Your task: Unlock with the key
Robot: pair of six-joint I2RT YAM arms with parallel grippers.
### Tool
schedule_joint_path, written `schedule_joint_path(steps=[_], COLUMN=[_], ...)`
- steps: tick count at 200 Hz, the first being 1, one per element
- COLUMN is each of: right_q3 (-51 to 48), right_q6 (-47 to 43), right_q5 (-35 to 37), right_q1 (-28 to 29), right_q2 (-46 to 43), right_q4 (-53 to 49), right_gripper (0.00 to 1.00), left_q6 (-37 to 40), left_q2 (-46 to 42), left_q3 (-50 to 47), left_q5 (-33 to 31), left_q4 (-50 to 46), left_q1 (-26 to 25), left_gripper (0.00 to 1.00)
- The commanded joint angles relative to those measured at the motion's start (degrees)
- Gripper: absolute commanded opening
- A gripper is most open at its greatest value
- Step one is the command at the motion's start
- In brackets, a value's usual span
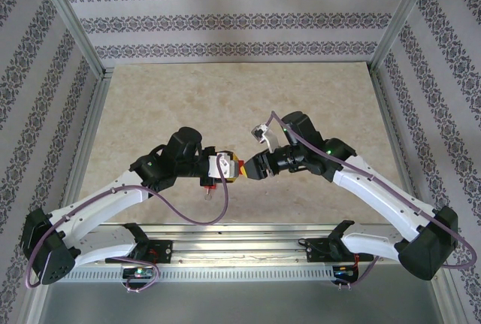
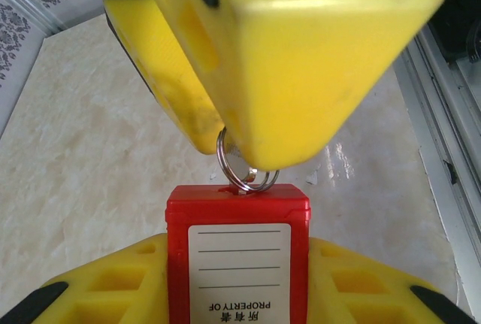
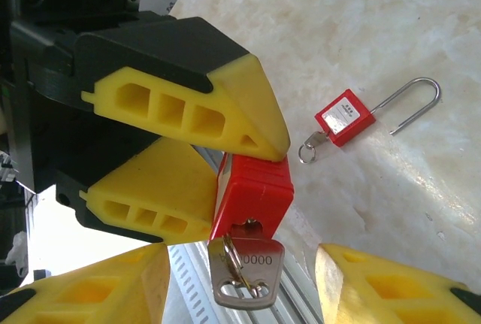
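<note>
- Key [image 3: 246, 273] sits in the red padlock [image 3: 254, 187], hanging down.
- My left pincer [image 3: 248, 177] grasps that padlock.
- My right pincer [image 3: 245, 264] is released, fingers [image 3: 376, 286] flanking the key.

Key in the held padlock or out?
In: the key sticks out of the keyway of the padlock clamped in the left gripper.
</note>
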Motion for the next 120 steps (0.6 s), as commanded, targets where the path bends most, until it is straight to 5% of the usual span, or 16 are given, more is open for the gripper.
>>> schedule_joint_path(steps=[1, 78, 120], right_q3=[-0.97, 0.49, 1.09], right_q6=[-1.58, -0.33, 8.12], right_q5=[-1.72, 0.29, -7.98], right_q1=[0.68, -0.93, -8.11], right_q2=[-0.21, 1.47, 3.96], right_q4=[0.59, 1.42, 6.83], right_gripper=[0.52, 0.26, 0.16], left_q6=[-0.15, 0.6, 3.08], left_q2=[0.27, 0.52, 1.32], left_q3=[2.44, 1.69, -1.09], left_q5=[2.19, 1.24, -3.45], left_q4=[-0.83, 1.83, 13.25], left_q1=[0.71, 0.8, 0.76], left_gripper=[0.0, 0.0, 0.0])
